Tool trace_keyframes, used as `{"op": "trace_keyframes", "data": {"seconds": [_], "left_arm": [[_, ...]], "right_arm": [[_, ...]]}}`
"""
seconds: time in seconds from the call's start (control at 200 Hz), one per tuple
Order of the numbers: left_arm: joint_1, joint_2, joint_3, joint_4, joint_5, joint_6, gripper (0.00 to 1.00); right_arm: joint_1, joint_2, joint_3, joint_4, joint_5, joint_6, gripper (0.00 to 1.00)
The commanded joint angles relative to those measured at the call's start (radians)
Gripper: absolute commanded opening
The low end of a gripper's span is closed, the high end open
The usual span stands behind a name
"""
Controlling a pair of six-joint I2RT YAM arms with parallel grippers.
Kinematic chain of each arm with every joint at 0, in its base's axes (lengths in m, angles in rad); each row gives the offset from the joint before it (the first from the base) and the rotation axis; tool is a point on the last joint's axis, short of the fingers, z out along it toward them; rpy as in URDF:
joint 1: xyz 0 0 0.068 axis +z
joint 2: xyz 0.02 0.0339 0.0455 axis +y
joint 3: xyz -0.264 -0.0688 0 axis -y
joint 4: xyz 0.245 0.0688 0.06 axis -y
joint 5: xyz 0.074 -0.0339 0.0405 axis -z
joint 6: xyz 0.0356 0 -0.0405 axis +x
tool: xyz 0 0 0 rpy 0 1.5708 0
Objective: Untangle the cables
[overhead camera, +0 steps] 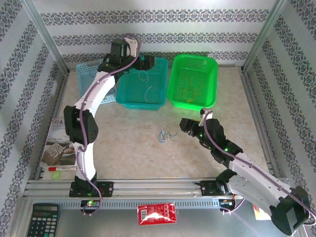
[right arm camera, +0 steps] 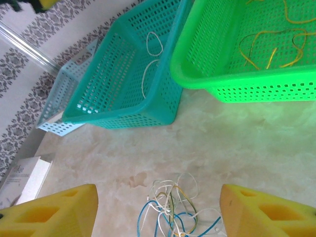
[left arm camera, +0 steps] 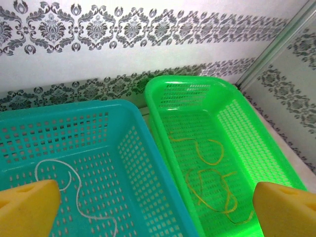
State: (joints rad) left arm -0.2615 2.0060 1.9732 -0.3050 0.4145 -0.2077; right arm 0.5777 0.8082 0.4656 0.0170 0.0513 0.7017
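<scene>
Left pincer (left arm camera: 158,215) hung over the baskets at the far side of the desk (overhead camera: 133,148). Its jaws were wide apart, with nothing between the yellow pads (left arm camera: 29,207)

One white cable (left arm camera: 74,192) lay loose and curly on the floor of the teal basket (left arm camera: 123,106). Several yellow-orange cables (left arm camera: 212,182) lay in loops in the green basket (left arm camera: 197,81), which stood just beside the teal one on its right. Could not tell whether the two walls touched. A light blue basket (overhead camera: 85,74) stood on the teal basket's other side, partly hidden under the left arm

Right pincer (right arm camera: 159,215) was well above the middle of the desk, jaws open and gripping nothing

The tangle of cables (right arm camera: 173,212), with blue, white and yellow-orange strands knotted together, lay on the bare desk just ahead of the right pincer. In the wrist view it sat between the two pads; it lay well below them and touched neither. The tangle was on the near side of the baskets, well apart from them

A calculator (overhead camera: 43,219) and a red packet (overhead camera: 156,214) lay at the near edge, in front of the arm bases
</scene>
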Motion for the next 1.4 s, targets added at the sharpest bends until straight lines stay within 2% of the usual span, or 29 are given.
{"op": "trace_keyframes", "data": {"seconds": [0.0,0.17,0.52,0.684,0.874,1.104,1.394], "left_arm": [[0.008,-0.106,-0.103,0.087,0.02,-0.067,1.0],[0.008,-0.274,-0.383,0.21,0.024,-0.15,1.0],[0.005,-0.596,-0.903,0.281,0.005,-0.358,1.0],[0.006,-0.7,-1.084,0.305,0.018,-0.43,1.0],[0.005,-0.761,-1.189,0.356,0.06,-0.49,1.0],[-0.008,-0.763,-1.208,0.385,0.08,-0.51,1.0],[-0.044,-0.732,-1.188,0.395,0.069,-0.514,1.0]], "right_arm": [[-0.009,0.04,0.042,-0.012,-0.034,-0.007,0.66],[-0.006,0.122,0.061,-0.011,-0.058,0.01,0.64],[0.022,0.32,0.122,0.005,-0.105,0.006,0.58],[0.063,0.42,0.167,-0.019,-0.111,-0.014,0.56],[0.114,0.442,0.159,-0.065,-0.052,-0.003,0.53],[0.126,0.406,0.09,-0.088,-0.018,0.053,0.5],[0.074,0.444,0.038,0.031,-0.093,0.129,0.44]]}}
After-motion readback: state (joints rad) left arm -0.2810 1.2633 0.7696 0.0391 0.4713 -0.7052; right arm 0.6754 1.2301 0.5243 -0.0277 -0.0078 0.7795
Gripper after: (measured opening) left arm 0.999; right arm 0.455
